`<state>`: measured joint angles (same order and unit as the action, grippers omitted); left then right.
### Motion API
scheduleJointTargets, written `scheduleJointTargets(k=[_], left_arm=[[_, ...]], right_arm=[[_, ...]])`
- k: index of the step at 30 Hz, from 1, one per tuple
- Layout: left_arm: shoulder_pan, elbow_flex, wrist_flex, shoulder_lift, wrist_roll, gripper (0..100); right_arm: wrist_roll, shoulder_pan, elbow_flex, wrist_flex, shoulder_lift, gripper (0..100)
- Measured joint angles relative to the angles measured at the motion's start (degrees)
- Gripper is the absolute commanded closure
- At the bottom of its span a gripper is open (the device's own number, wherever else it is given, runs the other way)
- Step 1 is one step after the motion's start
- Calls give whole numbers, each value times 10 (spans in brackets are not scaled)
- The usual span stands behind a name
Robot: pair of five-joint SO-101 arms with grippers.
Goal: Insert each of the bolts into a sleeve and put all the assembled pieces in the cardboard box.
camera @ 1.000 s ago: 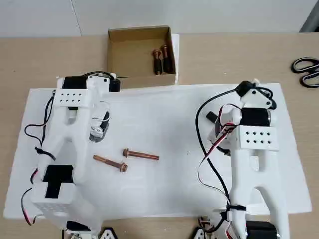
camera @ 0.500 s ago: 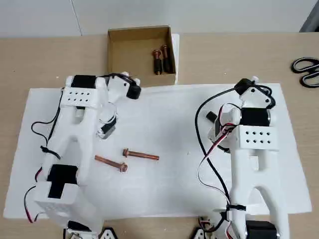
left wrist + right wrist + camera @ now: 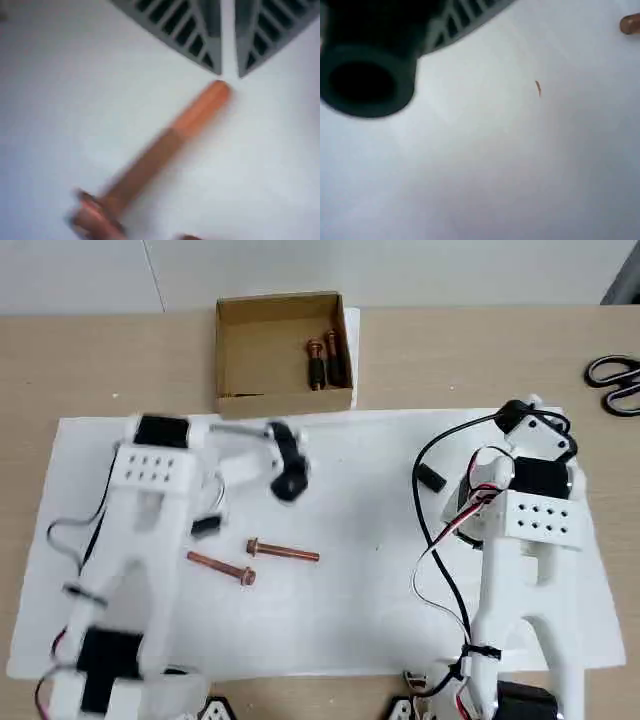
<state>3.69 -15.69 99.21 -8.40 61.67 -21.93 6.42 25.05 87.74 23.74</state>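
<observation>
Bolt one (image 3: 165, 150) lies on the white sheet (image 3: 350, 620), its headless end just off the tips of the left gripper (image 3: 229, 75), whose fingers stand a narrow gap apart (gripping nothing). Bolt two (image 3: 221, 567) lies just beside the first. Well apart, the right gripper (image 3: 440, 480) is clamped on a black sleeve (image 3: 367, 82). Beyond the left gripper sits the cardboard box (image 3: 232, 350), with two assembled pieces (image 3: 325, 358) inside.

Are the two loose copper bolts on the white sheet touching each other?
Apart. The high view shows white sheet between the upper bolt and the lower bolt.
</observation>
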Motion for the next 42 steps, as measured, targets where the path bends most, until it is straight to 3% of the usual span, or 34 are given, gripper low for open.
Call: scheduleJointTargets(k=[5, 9, 20, 42], left_arm=[[21, -122, 1, -111, 52, 992], [24, -164, 1, -126, 64, 989], [24, -170, -5, -65, 82, 938], [40, -224, -135, -59, 105, 938]], right_arm=[[1, 0, 0, 0, 0, 995], [1, 0, 4, 0, 0, 995], [1, 0, 55, 0, 0, 995], [1, 0, 55, -1, 0, 995]])
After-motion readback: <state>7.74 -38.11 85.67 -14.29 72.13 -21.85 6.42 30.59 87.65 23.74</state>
